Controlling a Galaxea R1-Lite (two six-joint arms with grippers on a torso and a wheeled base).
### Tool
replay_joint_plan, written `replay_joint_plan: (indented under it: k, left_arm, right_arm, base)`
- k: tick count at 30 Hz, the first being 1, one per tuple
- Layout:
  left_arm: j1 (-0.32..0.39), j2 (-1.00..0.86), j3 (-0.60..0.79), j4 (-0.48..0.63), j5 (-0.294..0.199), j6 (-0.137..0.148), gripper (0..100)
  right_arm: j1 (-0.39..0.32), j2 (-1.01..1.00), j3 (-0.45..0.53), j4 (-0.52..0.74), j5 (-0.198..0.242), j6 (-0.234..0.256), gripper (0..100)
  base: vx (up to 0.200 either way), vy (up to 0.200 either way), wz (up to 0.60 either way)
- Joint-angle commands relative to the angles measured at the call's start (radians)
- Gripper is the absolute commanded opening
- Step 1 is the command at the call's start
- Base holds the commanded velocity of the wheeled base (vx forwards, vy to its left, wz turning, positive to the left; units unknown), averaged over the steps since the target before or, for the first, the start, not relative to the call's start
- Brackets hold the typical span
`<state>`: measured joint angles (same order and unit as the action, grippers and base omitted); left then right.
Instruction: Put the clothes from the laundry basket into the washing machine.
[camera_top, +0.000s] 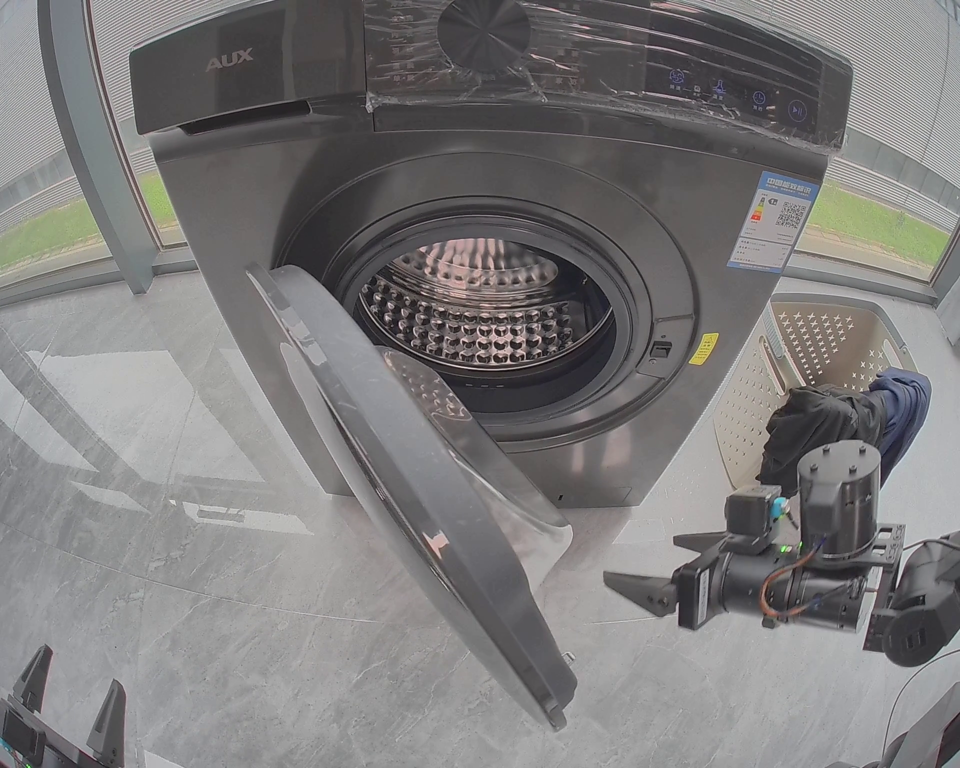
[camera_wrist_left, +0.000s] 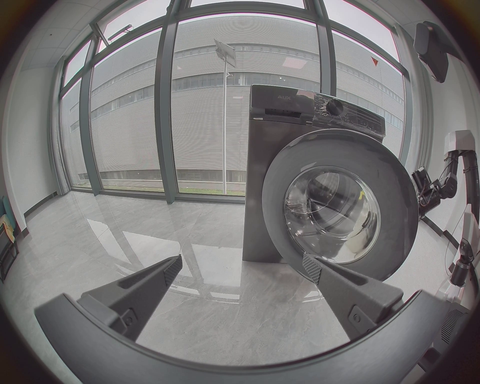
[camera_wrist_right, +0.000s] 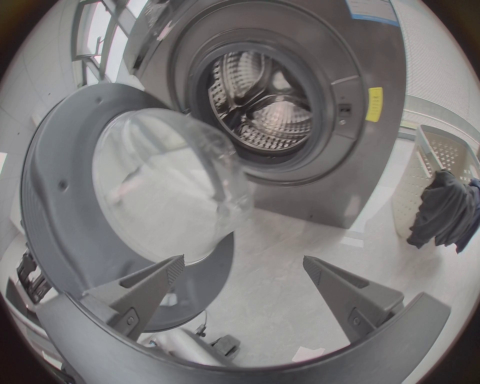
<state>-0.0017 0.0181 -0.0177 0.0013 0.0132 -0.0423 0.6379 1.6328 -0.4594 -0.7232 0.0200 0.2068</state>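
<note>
Where the head view looks down, the washing machine (camera_top: 250, 200) stands with its door (camera_top: 390, 480) swung wide and the steel drum (camera_top: 480, 320) showing. To its right, the laundry basket (camera_top: 745, 410) has dark clothes (camera_top: 820, 425) draped over its rim. The right gripper (camera_top: 645, 562) hovers above the floor (camera_top: 200, 560) between door and basket; the left gripper (camera_top: 70, 695) sits low at the near left corner. In the left wrist view, the left jaws are spread, holding nothing, facing the door's outer side. In the right wrist view, the right jaws are likewise spread and free.
</note>
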Motion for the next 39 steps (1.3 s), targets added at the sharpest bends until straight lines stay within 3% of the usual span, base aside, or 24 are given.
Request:
replay_joint_plan:
  k: [1, 10, 18, 30, 33, 39]
  left_arm:
    - [0.0, -0.013, 0.016, 0.0, 0.001, -0.001, 100]
    - [0.0, -0.013, 0.018, 0.0, 0.001, -0.001, 100]
    - [0.0, -0.013, 0.016, 0.0, 0.001, -0.001, 100]
    - [0.0, -0.013, 0.016, 0.0, 0.001, -0.001, 100]
    - [0.0, -0.013, 0.016, 0.0, 0.001, -0.001, 100]
    - [0.0, -0.013, 0.018, 0.0, 0.001, -0.001, 100]
  right_arm:
    - [-0.118, 0.016, -0.082, 0.01, 0.003, 0.0, 100]
    - [-0.096, 0.18, -0.203, -0.004, -0.057, 0.005, 100]
    - [-0.086, 0.268, -0.309, -0.001, -0.06, 0.002, 100]
    - [0.029, 0.265, -0.294, -0.002, -0.06, 0.009, 100]
    - [0.077, 0.254, -0.278, -0.004, -0.061, 0.031, 100]
    - [0.071, 0.262, -0.292, -0.005, -0.061, 0.04, 100]
  base:
    - [0.0, 0.0, 0.0]
    - [0.0, 0.0, 0.0]
    - [0.0, 0.0, 0.0]
    - [0.0, 0.0, 0.0]
    - [0.0, 0.0, 0.0]
    - [0.0, 0.0, 0.0]
